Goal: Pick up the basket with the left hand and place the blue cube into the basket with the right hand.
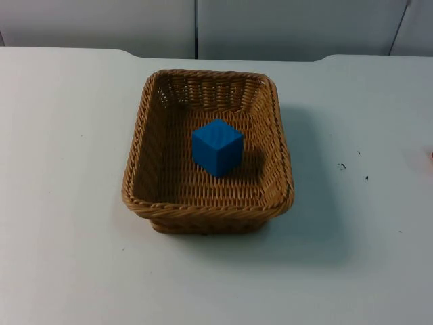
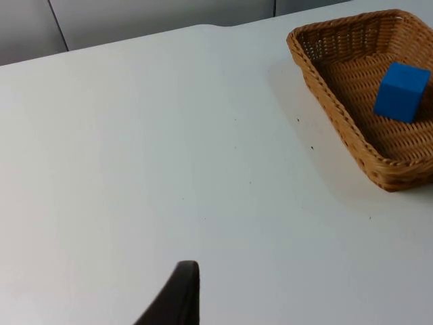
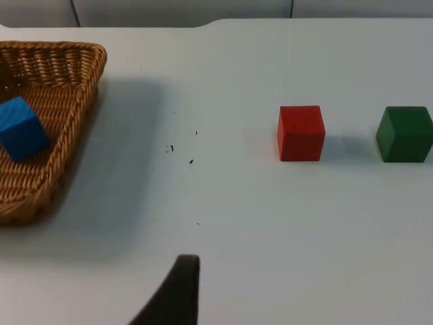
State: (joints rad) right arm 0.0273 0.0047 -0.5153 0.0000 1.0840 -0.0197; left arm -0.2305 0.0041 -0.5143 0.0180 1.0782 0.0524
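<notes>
Blue cube (image 1: 217,147) sits inside basket (image 1: 140,166); red cube (image 3: 301,133), green cube (image 3: 404,134) beside.

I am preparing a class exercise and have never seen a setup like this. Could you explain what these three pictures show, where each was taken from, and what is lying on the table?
This is a robot with two arms working at a white table. One picture looks down from a fixed camera above. The other two come from cameras on the arms' wrists; the black shape in each is a fingertip of the left gripper and the right gripper. A woven brown wicker basket stands on the table with a blue cube resting inside it. The right wrist camera also sees a red cube and a green cube standing apart on the table, away from the basket. Nothing is being held; both grippers are away from the basket.
</notes>
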